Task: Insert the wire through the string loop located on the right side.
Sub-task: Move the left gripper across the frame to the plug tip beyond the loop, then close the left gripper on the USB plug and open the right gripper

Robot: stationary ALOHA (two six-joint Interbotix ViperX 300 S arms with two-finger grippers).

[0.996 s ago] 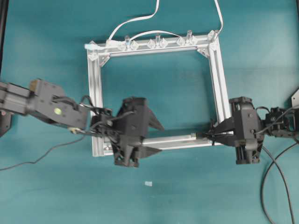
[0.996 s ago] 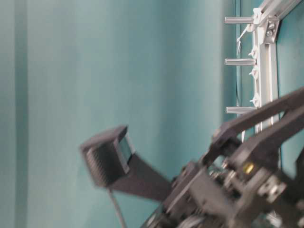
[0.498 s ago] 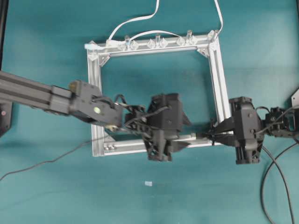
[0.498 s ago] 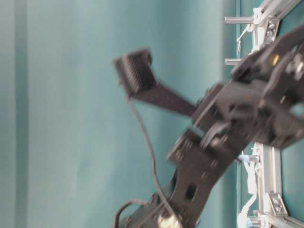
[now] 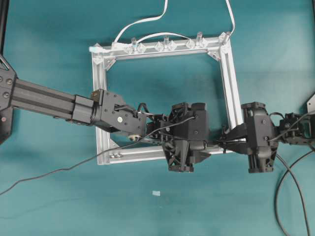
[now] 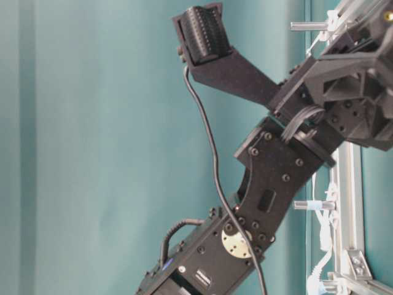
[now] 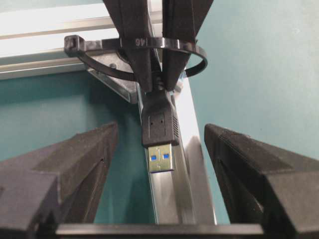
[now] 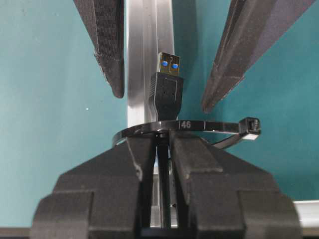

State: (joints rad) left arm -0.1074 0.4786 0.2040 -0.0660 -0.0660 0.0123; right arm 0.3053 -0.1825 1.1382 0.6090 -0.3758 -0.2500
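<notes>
Teal tabletop (image 5: 49,39) below, right end effector (image 8: 162,142) clamps the wire (image 8: 166,94) through the string loop (image 8: 199,127); spread left end effector (image 7: 159,149) should close on its plug.

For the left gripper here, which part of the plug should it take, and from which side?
The black plug body is best taken, not the silver tip. It sticks out past the loop toward the open left gripper, whose fingers already flank it. Coming straight on, opposite the right gripper pinching the wire behind the loop, looks best.
</notes>
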